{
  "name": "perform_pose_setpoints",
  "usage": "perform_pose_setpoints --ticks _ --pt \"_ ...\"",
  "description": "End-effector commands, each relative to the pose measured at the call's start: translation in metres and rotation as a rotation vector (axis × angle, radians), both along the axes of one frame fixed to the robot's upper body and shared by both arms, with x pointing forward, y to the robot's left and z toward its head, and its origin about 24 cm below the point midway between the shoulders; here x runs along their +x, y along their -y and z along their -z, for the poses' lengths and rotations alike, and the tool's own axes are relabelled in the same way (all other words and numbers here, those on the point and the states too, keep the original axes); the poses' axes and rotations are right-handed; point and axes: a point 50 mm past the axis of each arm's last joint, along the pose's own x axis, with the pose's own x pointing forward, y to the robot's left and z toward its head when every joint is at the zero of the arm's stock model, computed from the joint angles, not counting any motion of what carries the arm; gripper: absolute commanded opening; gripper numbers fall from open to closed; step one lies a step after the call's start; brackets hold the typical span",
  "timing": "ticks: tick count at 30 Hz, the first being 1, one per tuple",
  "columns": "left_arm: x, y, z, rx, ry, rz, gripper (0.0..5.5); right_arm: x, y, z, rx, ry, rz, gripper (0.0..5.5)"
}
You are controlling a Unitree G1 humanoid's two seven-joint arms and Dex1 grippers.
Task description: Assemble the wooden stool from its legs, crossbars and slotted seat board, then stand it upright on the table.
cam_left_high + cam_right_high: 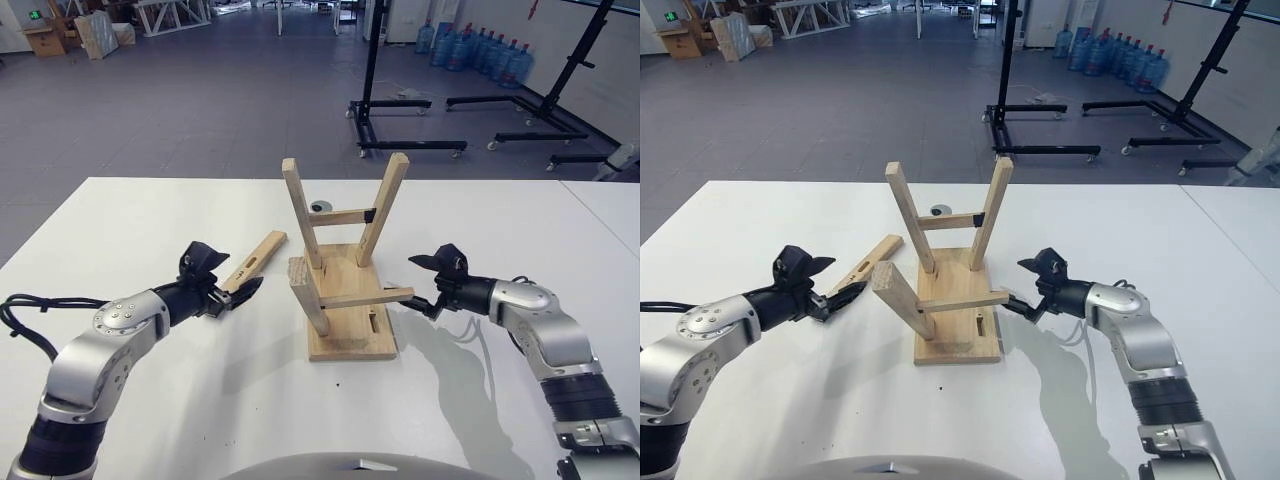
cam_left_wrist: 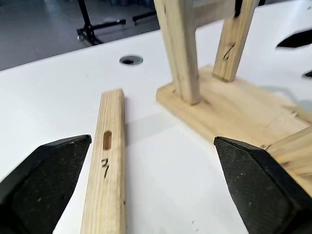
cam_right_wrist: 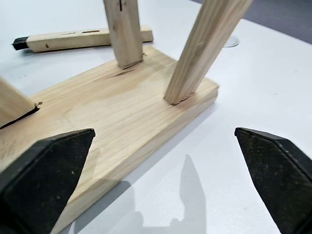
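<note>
The slotted seat board (image 1: 352, 338) lies flat mid-table, underside up. Two legs (image 1: 301, 212) (image 1: 385, 205) stand in it, joined by a crossbar (image 1: 340, 216). A third leg (image 1: 309, 293) leans tilted at the board's left side, with a second crossbar (image 1: 366, 297) reaching rightwards from it. A loose leg (image 1: 256, 261) lies on the table left of the board. My left gripper (image 1: 228, 280) is open at the loose leg's near end, and that leg (image 2: 109, 165) lies below and ahead of its fingers. My right gripper (image 1: 421, 283) is open just right of the second crossbar's free end, facing the seat board (image 3: 122, 107).
A round cable hole (image 1: 322, 207) sits in the white table (image 1: 150, 400) behind the stool. Another table (image 1: 610, 205) adjoins at the far right. Black wheeled stands (image 1: 405, 140) are on the floor beyond the far edge.
</note>
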Motion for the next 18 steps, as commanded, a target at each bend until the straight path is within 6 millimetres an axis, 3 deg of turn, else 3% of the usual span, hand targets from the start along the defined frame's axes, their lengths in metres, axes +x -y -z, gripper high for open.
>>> perform_pose_setpoints --ticks 1,4,8,14,18 --pt "0.012 -0.012 0.012 0.034 -0.01 -0.064 4.62 0.005 0.019 -0.009 -0.018 0.024 0.069 5.29" --pt "0.02 -0.014 0.016 0.02 -0.013 -0.083 4.62 0.007 0.028 -0.011 -0.026 0.031 0.109 5.29" --pt "0.027 -0.01 0.028 -0.021 -0.04 -0.071 4.62 0.008 0.023 -0.006 -0.019 0.025 0.109 5.29" --pt "0.023 -0.024 0.065 -0.053 -0.148 -0.141 4.62 0.007 0.018 -0.001 -0.018 0.012 0.09 5.29" --pt "0.022 -0.025 0.079 -0.074 -0.181 -0.155 4.62 0.006 0.016 0.001 -0.018 0.006 0.085 5.29"
